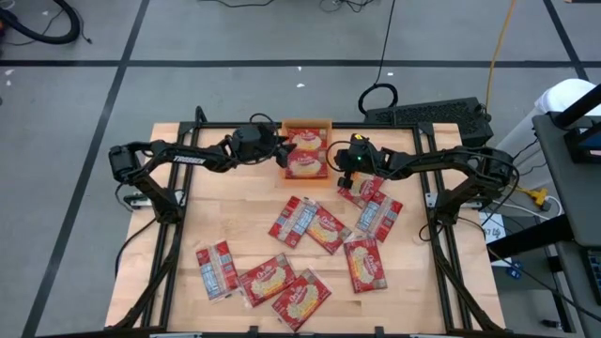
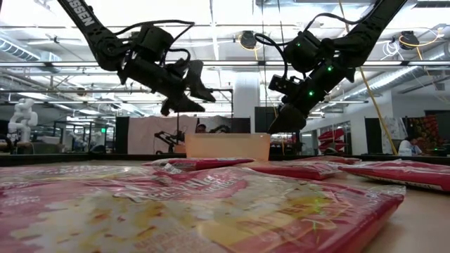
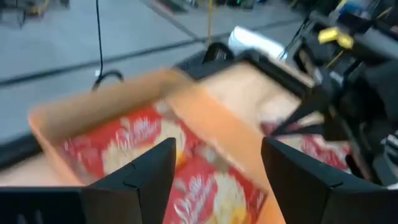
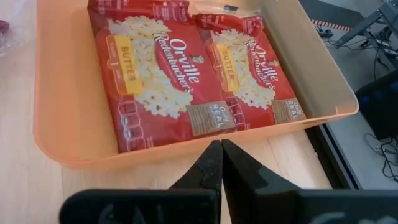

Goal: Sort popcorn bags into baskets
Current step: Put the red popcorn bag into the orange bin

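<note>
The orange tray sits at the table's far edge with two red popcorn bags lying flat side by side in it, fronts up. My left gripper hovers open over the tray's left side, holding nothing. My right gripper is shut and empty, just right of the tray. In the low view both grippers hang above the tray. Several more bags lie flat on the table.
Loose bags spread over the table's middle and near part, two under the right arm, others near the front edge. A keyboard lies beyond the far right corner. Bare wood shows at the table's left.
</note>
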